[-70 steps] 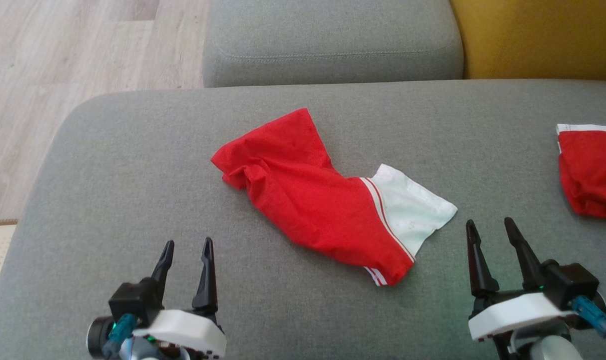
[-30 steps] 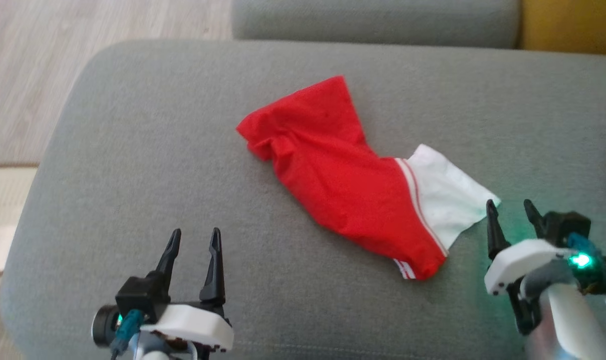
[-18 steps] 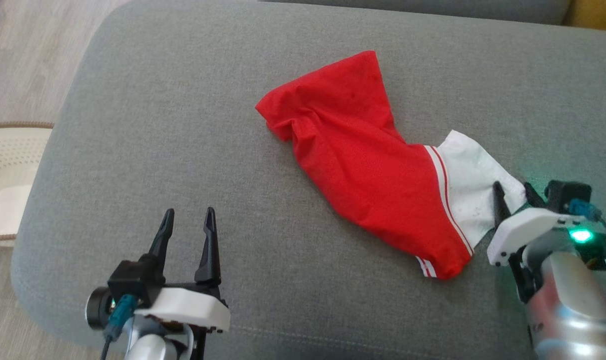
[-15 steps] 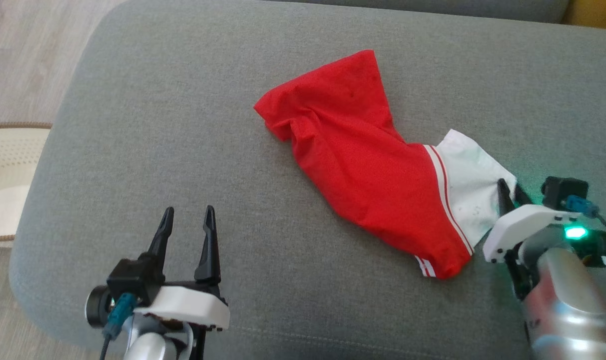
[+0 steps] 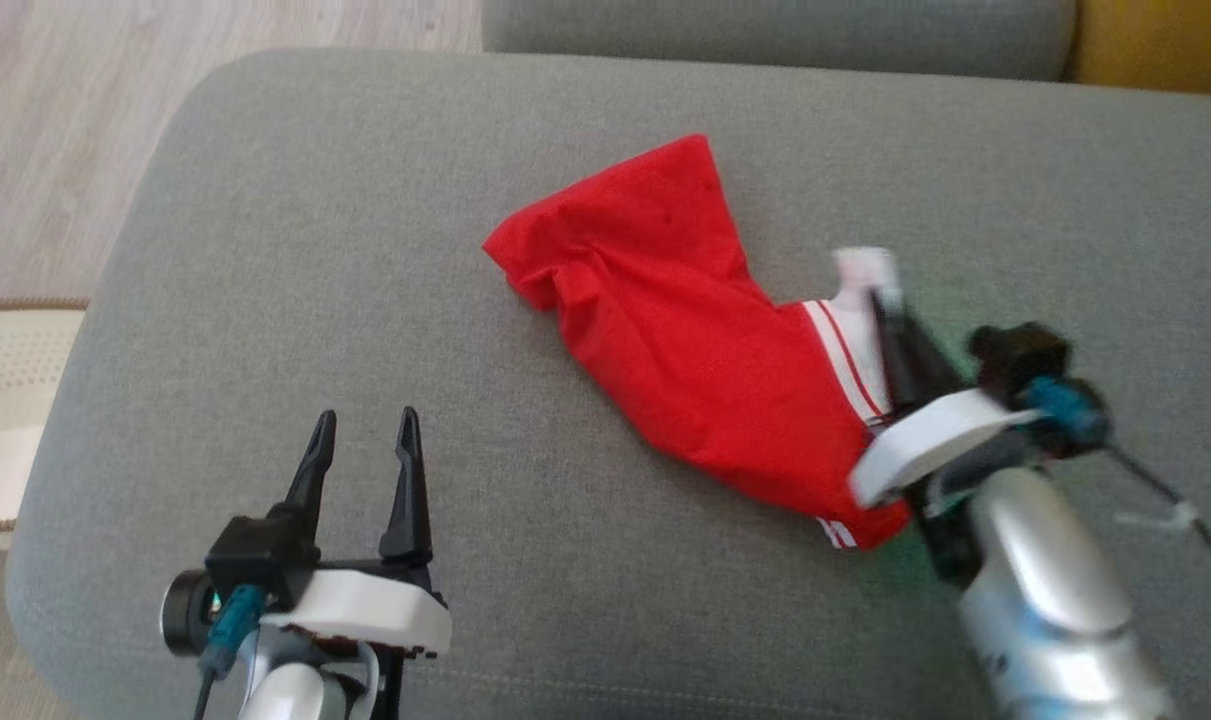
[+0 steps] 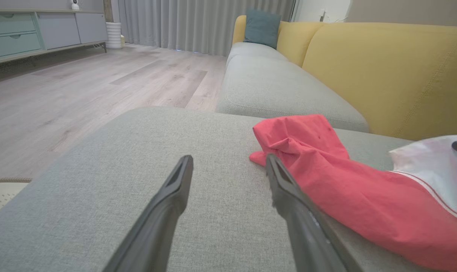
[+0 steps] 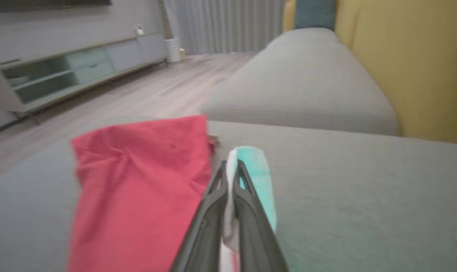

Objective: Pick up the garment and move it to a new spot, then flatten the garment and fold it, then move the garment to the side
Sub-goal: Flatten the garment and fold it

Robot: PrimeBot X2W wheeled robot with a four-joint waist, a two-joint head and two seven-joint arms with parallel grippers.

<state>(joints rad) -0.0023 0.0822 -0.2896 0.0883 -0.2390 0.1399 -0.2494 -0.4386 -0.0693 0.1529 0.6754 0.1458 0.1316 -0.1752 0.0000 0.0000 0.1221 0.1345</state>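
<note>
right tool (image 5: 890, 310) clamps the garment's (image 5: 665, 330) white end — left tool (image 5: 363, 440) parted.

Bare cushion (image 5: 265, 260) lies open ahead of my left pincer (image 5: 365, 414); the garment (image 5: 665, 350) crowds its right side.

Soft, even daylight filled every view, with faint shadows under the garment (image 5: 685, 340). Motion blur smeared the right pincer (image 5: 883, 300) and its arm (image 5: 1045, 600) in the head view. The right wrist view was soft, the left sharp.
</note>
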